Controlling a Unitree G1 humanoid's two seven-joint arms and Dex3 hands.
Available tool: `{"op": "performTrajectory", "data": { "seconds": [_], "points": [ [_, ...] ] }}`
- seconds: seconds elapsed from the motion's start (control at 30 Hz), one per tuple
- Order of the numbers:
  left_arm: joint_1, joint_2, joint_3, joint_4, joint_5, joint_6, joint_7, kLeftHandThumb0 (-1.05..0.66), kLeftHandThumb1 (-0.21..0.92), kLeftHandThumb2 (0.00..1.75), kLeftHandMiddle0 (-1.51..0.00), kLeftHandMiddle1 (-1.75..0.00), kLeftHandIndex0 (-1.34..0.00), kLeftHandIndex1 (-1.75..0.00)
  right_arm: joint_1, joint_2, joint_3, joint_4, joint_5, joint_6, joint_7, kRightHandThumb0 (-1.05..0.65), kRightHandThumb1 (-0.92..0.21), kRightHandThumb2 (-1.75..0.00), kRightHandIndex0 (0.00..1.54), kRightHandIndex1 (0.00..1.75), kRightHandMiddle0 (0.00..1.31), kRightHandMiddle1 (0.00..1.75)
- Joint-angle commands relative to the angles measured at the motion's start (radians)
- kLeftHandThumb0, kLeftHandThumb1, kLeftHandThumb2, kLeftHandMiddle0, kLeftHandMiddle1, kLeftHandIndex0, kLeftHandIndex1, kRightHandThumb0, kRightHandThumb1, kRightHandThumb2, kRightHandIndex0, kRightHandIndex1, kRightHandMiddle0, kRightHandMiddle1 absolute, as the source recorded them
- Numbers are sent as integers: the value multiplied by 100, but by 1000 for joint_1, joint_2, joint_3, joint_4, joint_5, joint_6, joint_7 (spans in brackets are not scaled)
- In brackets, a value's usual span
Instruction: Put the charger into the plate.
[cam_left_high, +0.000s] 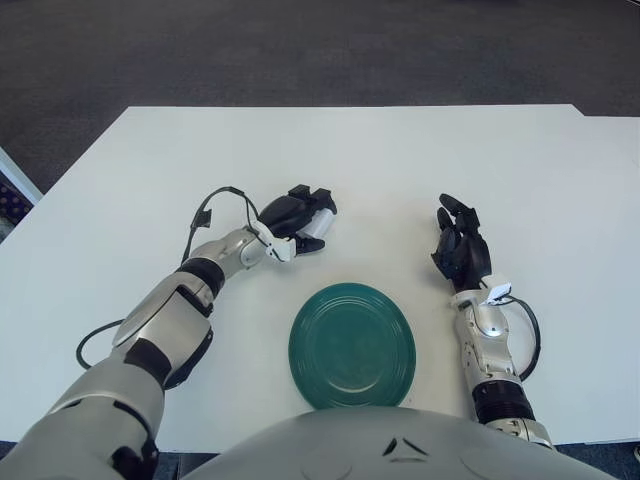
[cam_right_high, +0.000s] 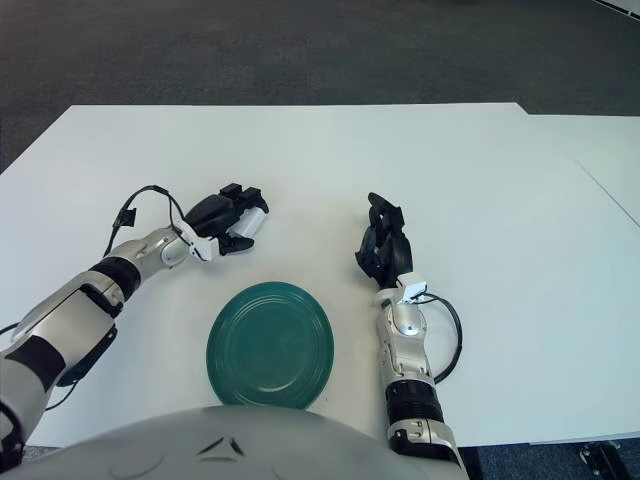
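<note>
A white charger (cam_left_high: 319, 224) sits between the black fingers of my left hand (cam_left_high: 305, 215), which is closed around it beyond the plate's far left rim. I cannot tell whether the charger touches the table. The round dark green plate (cam_left_high: 352, 345) lies on the white table near my body and holds nothing. My right hand (cam_left_high: 460, 245) shows to the right of the plate, fingers loosely extended and holding nothing. The charger also shows in the right eye view (cam_right_high: 251, 221).
The white table (cam_left_high: 400, 160) reaches far back and to both sides. Its far edge meets dark carpet (cam_left_high: 300, 50). A black cable (cam_left_high: 205, 215) loops from my left wrist, and another cable (cam_left_high: 528, 335) loops by my right forearm.
</note>
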Motion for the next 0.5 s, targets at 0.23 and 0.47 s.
{"op": "performTrajectory", "data": {
  "seconds": [0.23, 0.47],
  "points": [
    [184, 202, 162, -741, -51, 136, -332, -43, 41, 120, -98, -175, -53, -175, 130, 32, 3, 146, 2, 102, -11, -83, -92, -90, 45, 1, 0, 79],
    [290, 238, 229, -1006, -76, 151, -388, -43, 43, 117, -102, -175, -51, -175, 131, 32, 4, 154, -2, 92, -13, -83, -92, -89, 44, 1, 0, 79]
  ]
}}
